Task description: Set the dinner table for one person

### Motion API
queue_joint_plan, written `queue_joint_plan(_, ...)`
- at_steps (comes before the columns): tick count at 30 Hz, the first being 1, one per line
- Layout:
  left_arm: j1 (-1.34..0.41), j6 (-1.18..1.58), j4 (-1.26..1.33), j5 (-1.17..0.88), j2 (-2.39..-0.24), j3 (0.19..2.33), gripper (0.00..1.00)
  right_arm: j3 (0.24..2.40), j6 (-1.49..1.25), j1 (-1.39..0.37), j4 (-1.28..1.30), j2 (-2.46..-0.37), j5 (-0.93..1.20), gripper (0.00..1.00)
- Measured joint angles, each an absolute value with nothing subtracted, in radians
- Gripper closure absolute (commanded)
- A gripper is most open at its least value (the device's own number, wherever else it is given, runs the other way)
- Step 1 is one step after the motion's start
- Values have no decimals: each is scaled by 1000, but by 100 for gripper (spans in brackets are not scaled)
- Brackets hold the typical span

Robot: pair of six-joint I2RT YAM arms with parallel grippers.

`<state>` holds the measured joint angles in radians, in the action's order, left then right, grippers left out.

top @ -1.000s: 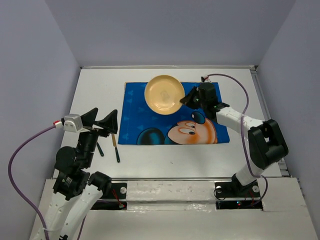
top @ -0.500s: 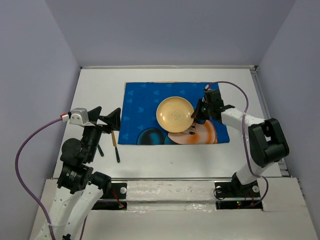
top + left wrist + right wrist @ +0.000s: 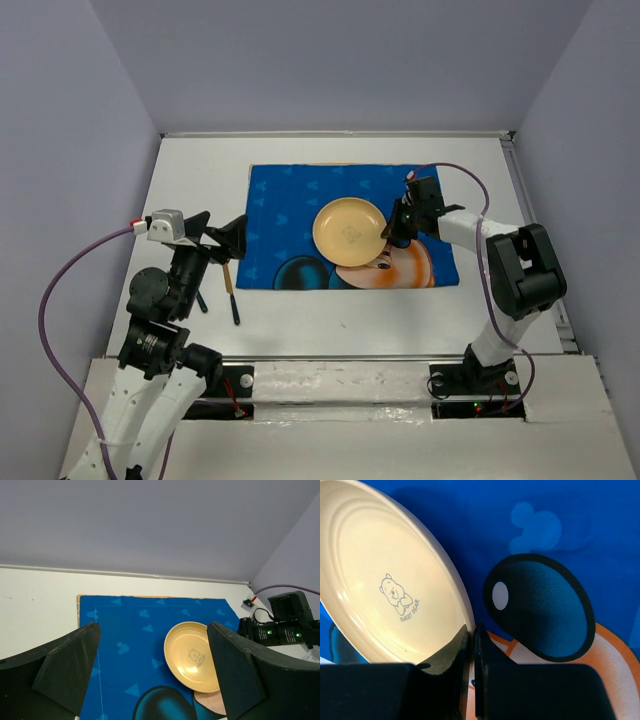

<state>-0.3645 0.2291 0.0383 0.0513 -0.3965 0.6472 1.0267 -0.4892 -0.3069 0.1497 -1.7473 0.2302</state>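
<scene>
left arm: jaws wide | right arm: jaws pinched (reaching forward)

A matte white rectangular surface sits inside a three-sided enclosure. A plain, pale lavender-grey back wall rises along its far edge. A left wall and a right wall of the same colour close the sides. A glossy white ledge runs along the near edge. The light is soft and even, and shadows are faint.

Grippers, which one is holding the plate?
The right gripper, shut on the plate rim over the placemat; the left gripper is wide open, holding nothing.
</scene>
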Motion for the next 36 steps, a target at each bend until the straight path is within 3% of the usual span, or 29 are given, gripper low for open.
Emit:
queue_joint_plan(8, -364, 230, 41, 40, -397, 647, 1, 1107, -489, -305, 154, -1784, 259, 99)
queue_joint_plan(9, -364, 230, 41, 38, -397, 647, 1, 1119, -489, -303, 150, -1797, 261, 94)
queue_joint_plan(10, -364, 230, 41, 38, -397, 647, 1, 1132, -489, -302, 149, -1820, 263, 81)
queue_joint_plan(13, -364, 230, 41, 35, -397, 647, 1, 1137, -496, -300, 151, -1860, 265, 67)
queue_joint_plan(16, -364, 230, 41, 34, -397, 647, 1, 1132, -499, -300, 157, -1864, 262, 38)
queue_joint_plan(18, -364, 230, 41, 33, -397, 647, 1, 1130, -504, -300, 157, -1849, 254, 32)
queue_joint_plan(22, -364, 230, 41, 33, -396, 647, 1, 1098, -501, -300, 158, -1745, 231, 31)
queue_joint_plan(28, -365, 230, 39, 30, -376, 647, 1, 994, -496, -250, 171, -1334, 48, 37)
queue_joint_plan(32, -386, 229, 40, 32, -331, 647, 1, 843, -518, -36, 177, -1078, -81, 33)
queue_joint_plan(36, -428, 226, 39, 41, -299, 647, 1, 722, -530, 115, 280, -953, -236, 28)
